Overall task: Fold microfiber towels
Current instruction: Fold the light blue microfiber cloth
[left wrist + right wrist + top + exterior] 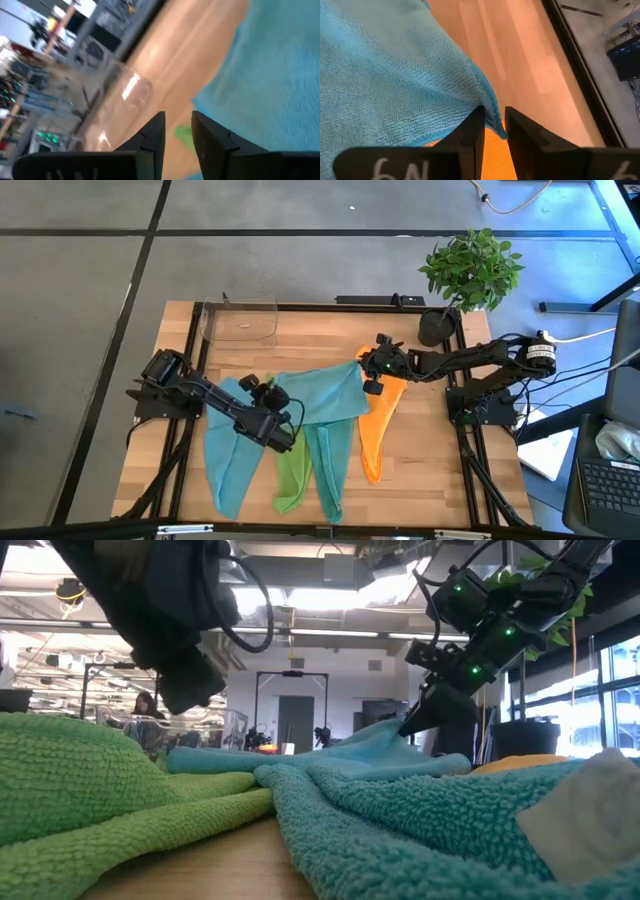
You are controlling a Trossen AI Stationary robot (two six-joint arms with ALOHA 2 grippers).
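Note:
A light blue towel lies spread across the table's middle, over the upper parts of a lime green towel, a teal one and an orange one, with a second light blue towel to its left. My left gripper is open above the spread towel's left side, with nothing between its fingers. My right gripper is open at that towel's far right corner, which rises toward it in the low view. My right gripper has the spread towel's far right corner in the gap between its parted fingers, lying against the inner side of one finger. The fingers come slanting down from the table's right side. The corner stays raised off the orange towel below.
A clear plastic container stands at the far left of the table. A potted plant stands at the far right corner. Bare wood shows on the near right of the table.

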